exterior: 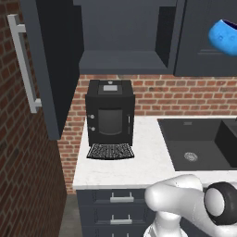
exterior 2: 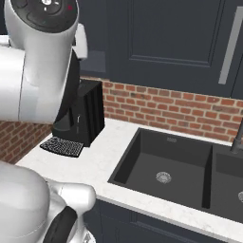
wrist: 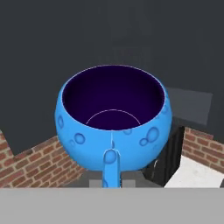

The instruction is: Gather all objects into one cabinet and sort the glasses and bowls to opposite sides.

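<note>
Arm: we see the white arm (exterior 2: 38,66) raised high, its big upper link (exterior 2: 42,28) standing near the camera at the left of the right base view; in the left base view its shoulder (exterior: 178,199) and a dark joint (exterior: 222,203) sit at the near right, low in front of the table.
Cabinet: the wide dark-grey wall cabinet (exterior: 125,62) hangs open above the table, its one long shelf bare where we can see it; its tall door (exterior: 51,69) swings out to the left with a pale bar handle (exterior: 23,62).
Table: the white table (exterior: 139,162) runs along a red brick wall (exterior: 185,97), with a dark sink (exterior: 199,143) set in at the right.
Coffee machine: a black coffee machine (exterior: 110,118) stands at the far left of the table, under the open cabinet.
Blue vessel: the glossy blue round vessel (wrist: 113,120) is up in the air at the far right of the left base view, level with the cabinets and well above the sink; in the hand view we look into its dark inside, and its blue skin shows round dimples and a small handle at the near side.
Fingers: the fingers (wrist: 111,179) are closed tight on that handle of the blue vessel, their tips just showing either side of it.
</note>
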